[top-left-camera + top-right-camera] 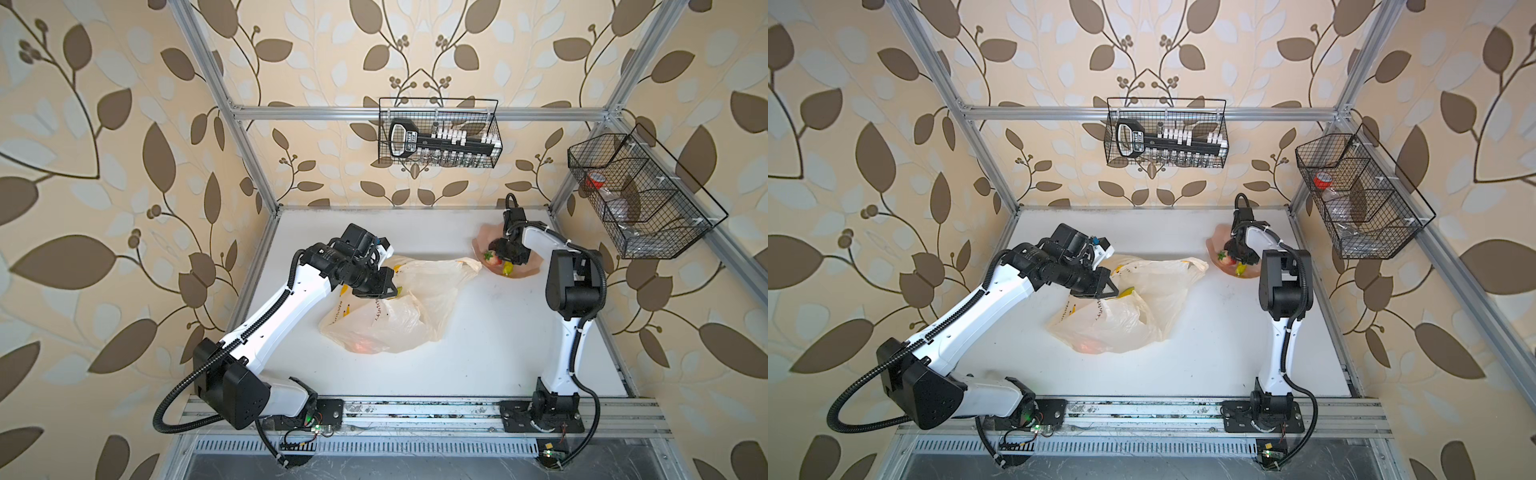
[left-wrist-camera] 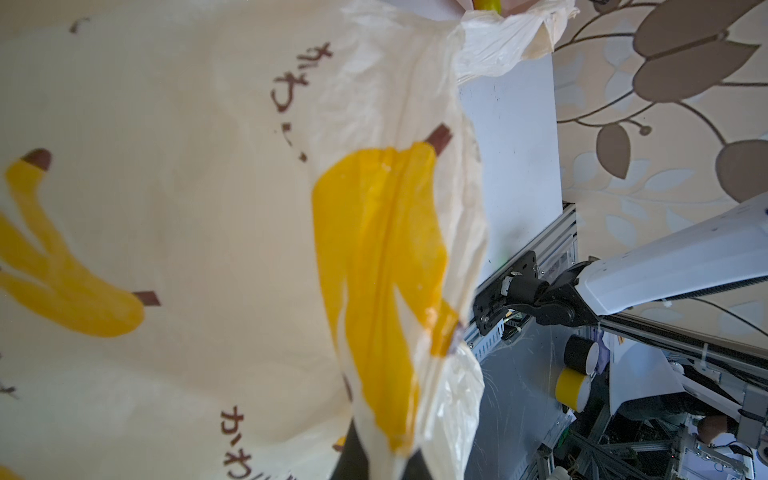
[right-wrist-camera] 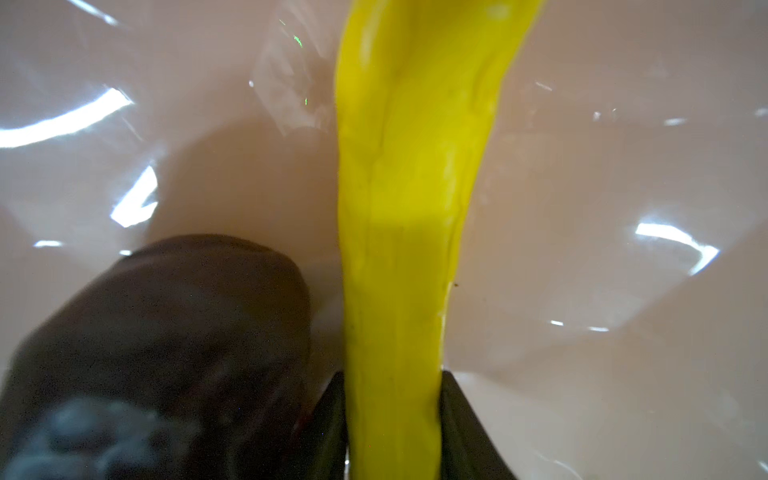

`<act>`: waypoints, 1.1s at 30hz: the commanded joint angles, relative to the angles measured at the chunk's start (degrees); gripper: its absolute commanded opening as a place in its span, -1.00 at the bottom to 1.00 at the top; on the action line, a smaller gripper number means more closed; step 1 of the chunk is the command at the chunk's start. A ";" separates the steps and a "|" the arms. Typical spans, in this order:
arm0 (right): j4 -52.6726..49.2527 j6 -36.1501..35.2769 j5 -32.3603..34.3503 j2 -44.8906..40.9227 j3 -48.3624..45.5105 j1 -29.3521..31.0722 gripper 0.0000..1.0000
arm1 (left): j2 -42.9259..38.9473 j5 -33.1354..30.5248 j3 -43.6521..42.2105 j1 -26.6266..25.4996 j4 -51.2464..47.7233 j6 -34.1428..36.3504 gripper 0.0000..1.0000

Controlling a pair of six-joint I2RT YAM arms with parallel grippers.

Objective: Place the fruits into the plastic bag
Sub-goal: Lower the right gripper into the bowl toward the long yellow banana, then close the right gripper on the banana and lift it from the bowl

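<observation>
The right gripper (image 3: pixel 392 419), in its wrist view, pinches the banana (image 3: pixel 407 166), whose length runs straight out from the jaws over the plate (image 3: pixel 602 174); the left gripper (image 2: pixel 384 455), in its wrist view, clamps the bag (image 2: pixel 187 228); in a top view the bag (image 1: pixel 386 328) lies at 8 o'clock from the plate (image 1: pixel 530 271).

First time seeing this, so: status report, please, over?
Left gripper shut on bag. Right gripper grips banana on plate. Strawberry, dark fruit beside it. Nothing in the way.
</observation>
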 commanded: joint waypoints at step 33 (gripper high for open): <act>3.68 3.66 -9.65 -22.88 -6.87 -0.46 -0.64 | -1.26 -0.36 2.05 0.15 -0.01 0.03 -1.00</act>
